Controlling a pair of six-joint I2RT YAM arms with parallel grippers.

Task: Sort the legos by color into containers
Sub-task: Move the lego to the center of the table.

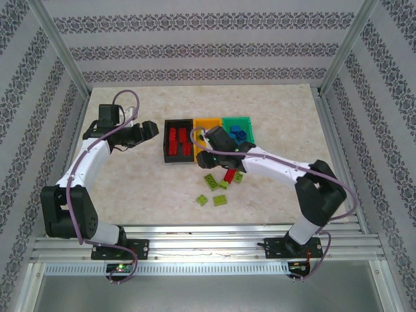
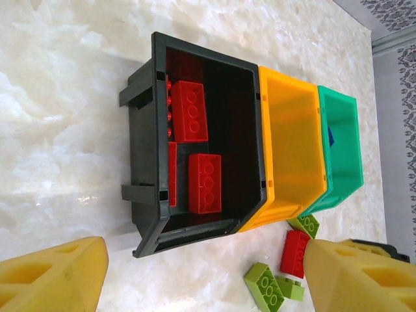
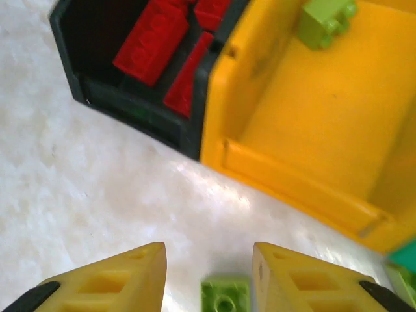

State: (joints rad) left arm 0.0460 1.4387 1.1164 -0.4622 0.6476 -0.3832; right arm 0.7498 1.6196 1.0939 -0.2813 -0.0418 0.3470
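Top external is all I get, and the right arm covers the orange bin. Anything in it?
Observer: Yes. The right wrist view shows one lime green lego inside the orange-yellow bin, near its far wall.
Operator: Is the right claw holding anything?
Observer: No. The right claw has its jaws apart with nothing gripped. Another green lego shows in the gap, apparently down on the table.
Operator: And the left claw?
Observer: The left wrist view shows the left claw wide open and empty, pointing at the black bin.
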